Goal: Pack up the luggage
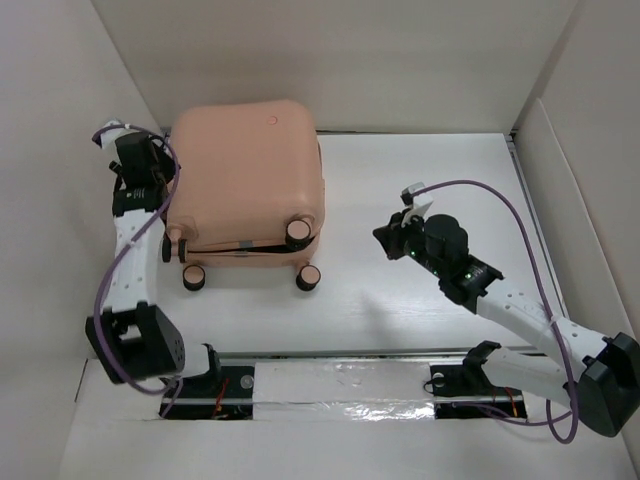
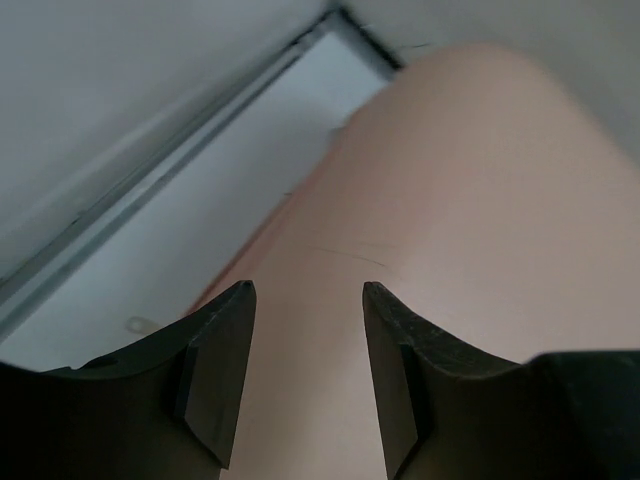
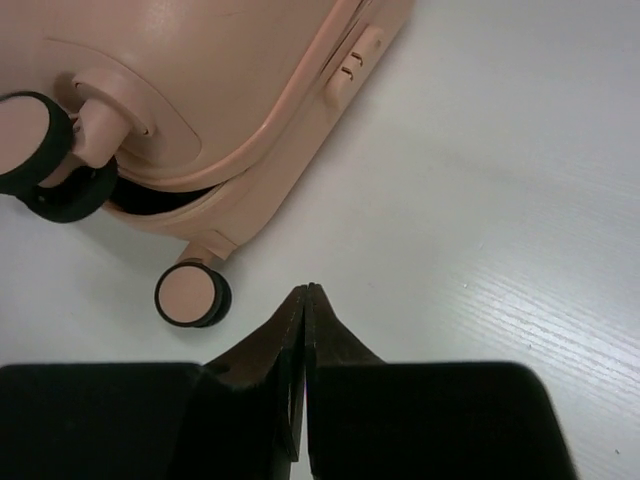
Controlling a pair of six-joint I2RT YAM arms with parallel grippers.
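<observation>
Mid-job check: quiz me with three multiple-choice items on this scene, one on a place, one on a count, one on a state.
1. Where does the suitcase lie? A the table, left half; B its right half; C off it.
2. How many caster wheels does the top view show? A two; B four; C six.
3. The right end effector is: A open; B shut on nothing; C shut on a wheel.
Answers: 1 A, it sits left of centre; 2 B, two pairs at its near end; 3 B, its fingers meet over bare table.
</observation>
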